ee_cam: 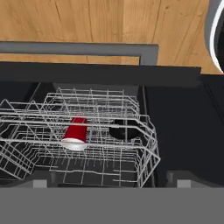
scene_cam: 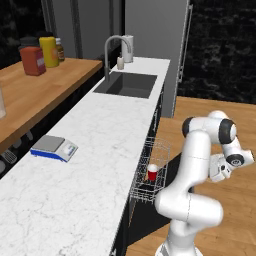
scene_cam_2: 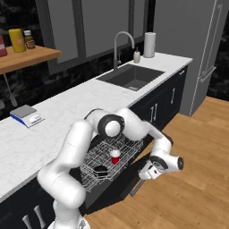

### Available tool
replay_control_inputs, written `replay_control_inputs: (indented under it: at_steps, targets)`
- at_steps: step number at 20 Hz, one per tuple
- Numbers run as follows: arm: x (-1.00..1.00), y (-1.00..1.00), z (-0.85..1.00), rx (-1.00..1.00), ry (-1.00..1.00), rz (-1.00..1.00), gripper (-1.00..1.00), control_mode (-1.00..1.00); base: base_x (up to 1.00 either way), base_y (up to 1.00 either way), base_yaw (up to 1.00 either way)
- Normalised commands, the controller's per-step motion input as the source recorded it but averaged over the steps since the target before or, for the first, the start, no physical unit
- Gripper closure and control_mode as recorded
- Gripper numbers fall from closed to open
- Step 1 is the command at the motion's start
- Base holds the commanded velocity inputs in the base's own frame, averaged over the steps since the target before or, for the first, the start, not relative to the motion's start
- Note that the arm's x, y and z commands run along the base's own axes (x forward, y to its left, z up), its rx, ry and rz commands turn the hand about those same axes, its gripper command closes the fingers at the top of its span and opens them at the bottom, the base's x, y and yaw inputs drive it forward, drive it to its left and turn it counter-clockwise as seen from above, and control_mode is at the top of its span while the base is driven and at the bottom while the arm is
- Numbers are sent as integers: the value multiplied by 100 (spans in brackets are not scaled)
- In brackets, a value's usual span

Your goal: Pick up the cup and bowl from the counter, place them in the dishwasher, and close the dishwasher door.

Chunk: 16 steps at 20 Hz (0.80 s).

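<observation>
The red cup [scene_cam: 152, 172] [scene_cam_2: 115, 156] [ee_cam: 75, 131] lies in the pulled-out silver wire rack [scene_cam: 161, 149] [scene_cam_2: 130, 146] [ee_cam: 146, 146] of the dishwasher. The black bowl [scene_cam_2: 101, 170] [ee_cam: 124, 130] sits in the same rack beside the cup. Below the rack, the dark dishwasher door [scene_cam_2: 118, 192] [ee_cam: 100, 72] hangs down, open. My gripper [scene_cam_2: 143, 176] [scene_cam: 220, 172] is low, by the door's outer edge and off the counter [scene_cam: 90, 150], open and holding nothing. In the hand view it faces the rack from a short distance.
A sink [scene_cam: 125, 84] with a faucet [scene_cam_2: 121, 42] is set in the counter farther along. A blue-and-grey scale [scene_cam: 53, 148] [scene_cam_2: 27, 115] rests on the marble. Jars stand on the wooden shelf [scene_cam: 35, 90]. Wooden floor [scene_cam_2: 192, 179] lies open to the right of the door.
</observation>
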Motion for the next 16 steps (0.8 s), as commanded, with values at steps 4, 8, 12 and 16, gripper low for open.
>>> replay_control_inputs:
  at_steps: [4,8,12,16]
  targets:
    - [-35,-84,-72,1,0,0,-100,-100,0,0,0]
    - [-27,-46,-93,0,-3,0,-100,-100,0,0,0]
    - [-3,-8,-99,4,-1,0,-100,-100,0,0,0]
    - [7,3,-88,17,0,0,-100,-100,0,0,0]
